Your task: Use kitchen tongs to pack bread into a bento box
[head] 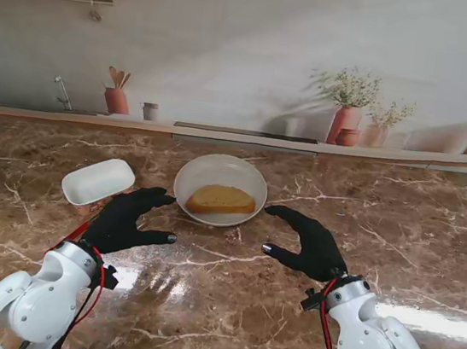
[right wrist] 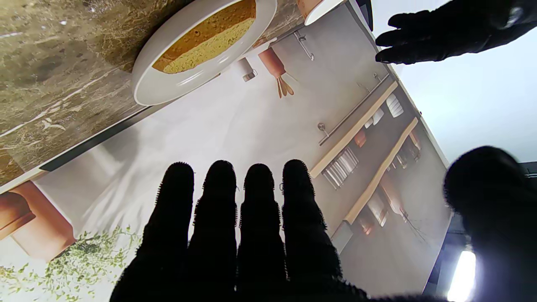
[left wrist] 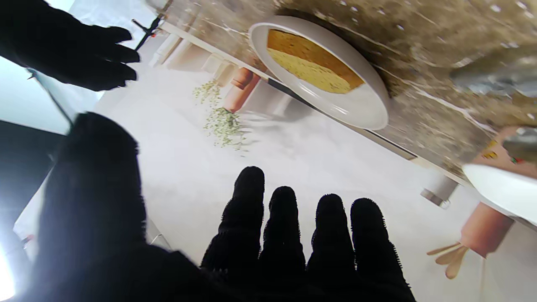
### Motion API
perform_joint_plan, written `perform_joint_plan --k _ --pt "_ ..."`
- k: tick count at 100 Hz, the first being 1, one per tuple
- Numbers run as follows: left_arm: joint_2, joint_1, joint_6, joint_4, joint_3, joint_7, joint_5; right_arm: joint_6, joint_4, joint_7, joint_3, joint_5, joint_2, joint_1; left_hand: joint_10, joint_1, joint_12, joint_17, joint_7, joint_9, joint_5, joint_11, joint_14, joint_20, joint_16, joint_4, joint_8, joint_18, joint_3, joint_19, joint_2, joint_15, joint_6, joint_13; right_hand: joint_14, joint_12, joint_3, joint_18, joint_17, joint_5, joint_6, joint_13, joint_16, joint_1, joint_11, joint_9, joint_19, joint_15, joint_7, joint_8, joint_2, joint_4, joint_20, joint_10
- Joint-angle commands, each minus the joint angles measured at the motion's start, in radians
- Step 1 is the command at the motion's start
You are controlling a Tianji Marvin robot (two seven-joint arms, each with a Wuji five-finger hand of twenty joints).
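a brown marble table (head: 227, 286) carries a white bowl (head: 223, 170) with one bread slice (head: 221, 200) lying inside, and a white box (head: 97, 181) to its left. the black-gloved left hand (head: 126, 222) and right hand (head: 313, 247) flank the bowl's near side, fingers (left wrist: 249, 218) spread, released, grasping nothing.

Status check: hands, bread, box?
Left robot hand and right robot hand open, empty. Bread in bowl. White box left, unobstructed. Tongs partly visible.

No readable text, labels or numbers anywhere (all three views)
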Motion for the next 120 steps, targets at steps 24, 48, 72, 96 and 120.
perform_joint_plan --k 24,48,72,96,120 --pt "0.051 -0.106 0.095 0.010 -0.119 -0.167 0.097 0.023 0.004 0.004 -0.003 -0.005 -0.001 -0.011 0.025 -0.041 0.023 0.020 0.046 0.031 0.017 0.047 0.013 0.040 0.040 -0.050 0.020 -0.021 0.606 0.092 -0.260 0.045 0.010 0.066 -0.022 0.012 -0.024 -0.004 0.015 -0.023 -0.023 0.025 -0.009 0.020 0.012 0.027 0.028 0.010 -0.006 -0.007 0.023 0.031 0.006 -0.021" --pt "0.080 -0.256 0.175 0.103 -0.114 -0.333 0.152 0.026 0.003 0.020 -0.007 -0.005 0.002 -0.012 0.067 -0.058 0.043 0.048 0.103 0.045 0.000 0.079 0.055 0.057 0.069 -0.067 0.052 0.007 0.646 0.128 -0.304 0.082 0.043 0.094 -0.022 0.019 -0.032 0.003 0.024 -0.021 -0.023 0.031 -0.006 0.030 0.013 0.037 0.041 0.011 -0.005 -0.005 0.027 0.032 0.014 -0.023" --pt "0.105 -0.369 0.229 0.192 -0.088 -0.473 0.201 0.035 -0.004 0.022 -0.008 -0.005 0.003 -0.018 0.067 0.033 0.057 0.066 0.128 0.067 -0.004 0.105 0.045 0.069 0.078 -0.062 0.066 0.002 0.763 0.153 -0.322 0.105 0.036 0.122 -0.020 0.026 -0.037 0.007 0.027 -0.018 -0.025 0.038 -0.003 0.034 0.016 0.046 0.049 0.013 -0.004 -0.004 0.030 0.032 0.021 -0.022" --pt "0.126 -0.421 0.215 0.255 -0.073 -0.586 0.267 0.049 -0.001 0.019 -0.009 -0.001 0.001 -0.023 0.029 0.075 0.060 0.057 0.142 0.074 -0.004 0.107 0.026 0.069 0.077 -0.071 0.073 -0.015 0.821 0.151 -0.327 0.104 0.011 0.123 -0.018 0.034 -0.039 0.010 0.027 -0.015 -0.025 0.043 0.000 0.037 0.019 0.053 0.052 0.016 -0.002 -0.003 0.033 0.033 0.024 -0.021" --pt "0.137 -0.432 0.196 0.315 -0.060 -0.636 0.300 0.060 -0.001 0.021 -0.009 0.006 0.001 -0.025 0.016 0.085 0.061 0.045 0.159 0.072 -0.010 0.109 0.011 0.063 0.080 -0.076 0.083 -0.033 0.834 0.141 -0.332 0.099 -0.003 0.117 -0.014 0.042 -0.042 0.011 0.027 -0.013 -0.026 0.043 0.004 0.042 0.021 0.058 0.053 0.017 -0.001 -0.003 0.033 0.033 0.027 -0.022"
